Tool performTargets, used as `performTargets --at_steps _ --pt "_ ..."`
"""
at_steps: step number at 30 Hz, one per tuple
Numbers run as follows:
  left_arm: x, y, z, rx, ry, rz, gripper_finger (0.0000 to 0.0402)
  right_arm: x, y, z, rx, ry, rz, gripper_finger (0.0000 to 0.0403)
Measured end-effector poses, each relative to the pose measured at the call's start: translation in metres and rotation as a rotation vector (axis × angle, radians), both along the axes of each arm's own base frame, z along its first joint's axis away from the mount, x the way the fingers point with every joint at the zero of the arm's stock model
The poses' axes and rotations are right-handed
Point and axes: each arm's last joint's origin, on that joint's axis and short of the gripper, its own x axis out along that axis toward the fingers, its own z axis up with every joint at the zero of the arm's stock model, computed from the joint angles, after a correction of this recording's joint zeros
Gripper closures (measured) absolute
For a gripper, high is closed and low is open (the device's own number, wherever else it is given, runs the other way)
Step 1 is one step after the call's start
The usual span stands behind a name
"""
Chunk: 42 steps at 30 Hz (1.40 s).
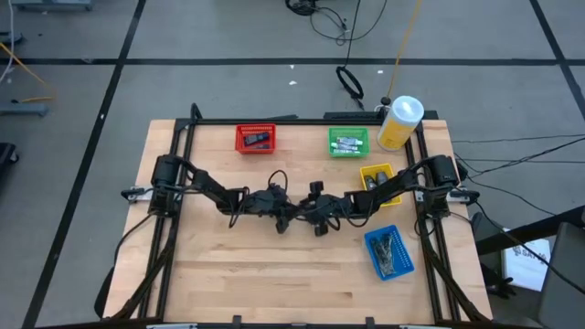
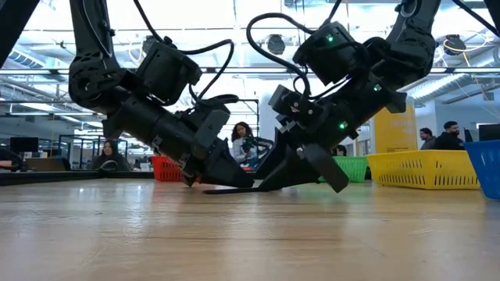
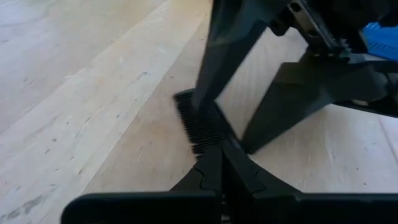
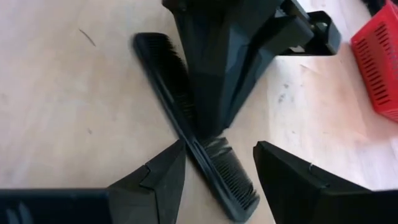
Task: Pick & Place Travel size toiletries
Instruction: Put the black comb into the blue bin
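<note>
A: Where are the two claws?

B: Both arms reach inward and meet at the middle of the worktop point(image 1: 228, 274), bent low over it. The left claw point(image 4: 211, 127) has its fingers pressed together, tips down on a black comb point(image 4: 180, 99) that lies flat on the wood. The right claw point(image 4: 217, 171) comes from the other side; its two fingers stand apart, one on each side of the comb, and I cannot tell if they touch it.

A: So the comb is held?

B: It lies on the worktop, pinned under the closed left claw. The right claw is not yet closed on it.

A: What is around, farther off?

B: Near the right edge is a blue bin point(image 1: 388, 252) with small dark items in it. Behind the right arm is a yellow bin point(image 1: 376, 175). Along the far edge stand a red bin point(image 1: 255, 138) and a green bin point(image 1: 348, 142), each with something inside. At the far right corner stands a large yellow bottle point(image 1: 398, 123) with white cap. Nothing lies between the claws and the bins.
</note>
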Motion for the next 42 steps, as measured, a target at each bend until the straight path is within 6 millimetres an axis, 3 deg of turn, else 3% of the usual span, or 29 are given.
performTargets --at_steps 12,18,24,29,34,42 --pt "0.0 -0.001 0.017 -0.022 -0.033 -0.032 0.0399 0.001 0.001 0.002 -0.044 -0.007 0.035 0.022" --pt "-0.002 -0.002 0.037 -0.054 -0.047 -0.043 0.0398 0.001 0.008 0.002 -0.041 -0.011 0.056 0.022" --pt "-0.016 0.007 0.056 -0.058 0.074 0.097 0.0399 0.0 0.014 0.002 -0.05 -0.007 0.084 0.022" --pt "-0.021 0.013 0.05 -0.045 0.151 0.139 0.0399 0.001 0.016 0.004 -0.092 -0.015 0.131 0.022" --pt "-0.014 0.012 0.035 -0.058 0.127 0.106 0.0399 0.005 0.017 0.006 -0.055 0.015 0.223 0.0206" --pt "-0.006 0.01 0.02 -0.084 0.073 0.067 0.04 0.017 0.018 0.015 -0.148 0.124 0.297 0.0175"
